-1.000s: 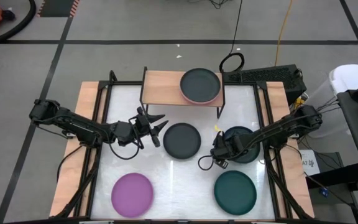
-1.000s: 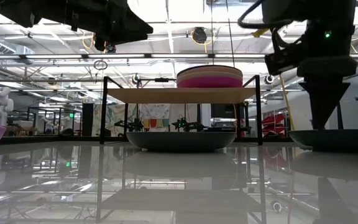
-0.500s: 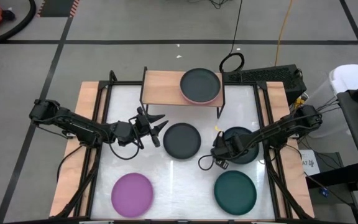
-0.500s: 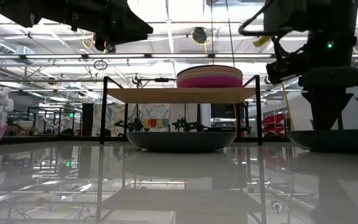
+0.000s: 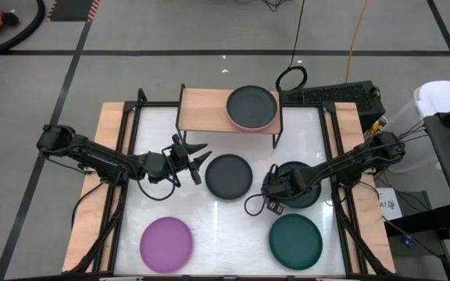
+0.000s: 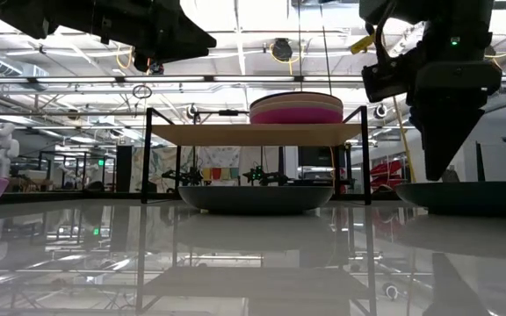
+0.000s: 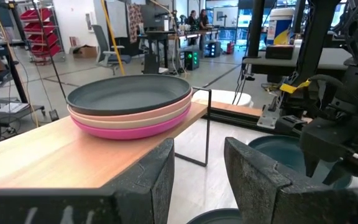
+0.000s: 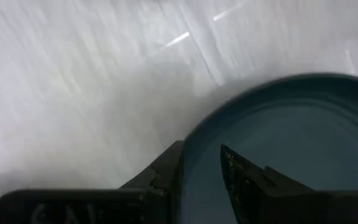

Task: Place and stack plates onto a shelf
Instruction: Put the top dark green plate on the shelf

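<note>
The wooden shelf (image 5: pixel 204 106) stands at the far edge and carries a stack of four plates (image 5: pixel 251 107), charcoal over pale pink over cream over magenta (image 7: pixel 131 106). A charcoal plate (image 5: pixel 229 176) lies flat mid-table. My left gripper (image 5: pixel 198 160) hovers open just left of it, and through its fingers (image 7: pixel 197 155) I see the shelf. My right gripper (image 5: pixel 269 190) points down at the left rim of a dark teal plate (image 5: pixel 301 182) on the right side. A purple plate (image 5: pixel 166 243) and another teal plate (image 5: pixel 295 240) rest near the front edge. My right gripper (image 8: pixel 201 152) has the dark teal plate's left rim (image 8: pixel 199 129) between its two fingers, one finger inside the bowl (image 8: pixel 244 177) and one outside (image 8: pixel 165 174). It comes from above, pointing down (image 6: pixel 433 171). The plate's far side still lies on the table (image 6: pixel 490 200).
The shelf's left half (image 5: pixel 198 101) is bare board. The shelf's black legs (image 6: pixel 148 158) stand on the white table (image 5: pixel 209 218). Wooden side rails (image 5: pixel 104 156) border the table. Cables lie on the floor beyond the far edge.
My right gripper has shifted a little toward the table's left, and the dark teal plate's rim has come along with it, sliding slightly left on the table. My left arm has kept still.
</note>
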Motion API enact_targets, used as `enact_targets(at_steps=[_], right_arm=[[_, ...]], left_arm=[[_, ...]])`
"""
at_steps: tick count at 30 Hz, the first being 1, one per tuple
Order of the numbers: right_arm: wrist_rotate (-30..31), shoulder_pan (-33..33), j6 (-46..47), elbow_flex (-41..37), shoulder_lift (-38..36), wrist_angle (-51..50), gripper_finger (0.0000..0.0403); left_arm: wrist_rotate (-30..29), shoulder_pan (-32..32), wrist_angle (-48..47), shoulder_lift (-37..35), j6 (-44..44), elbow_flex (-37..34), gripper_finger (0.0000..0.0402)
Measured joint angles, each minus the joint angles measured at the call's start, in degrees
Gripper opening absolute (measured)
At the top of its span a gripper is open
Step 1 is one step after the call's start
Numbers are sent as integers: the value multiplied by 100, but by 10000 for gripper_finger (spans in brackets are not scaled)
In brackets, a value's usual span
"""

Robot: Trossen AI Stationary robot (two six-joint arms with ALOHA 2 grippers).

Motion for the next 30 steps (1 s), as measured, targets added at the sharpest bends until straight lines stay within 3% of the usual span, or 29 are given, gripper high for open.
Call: enact_targets(at_steps=[19,30], right_arm=[[-20,15,-4,-428,0,484,87],[83,17,-603,-524,-9,519,7]], left_arm=[[0,0,0,0,-12,0,147],[0,1,0,0,-27,0,147]])
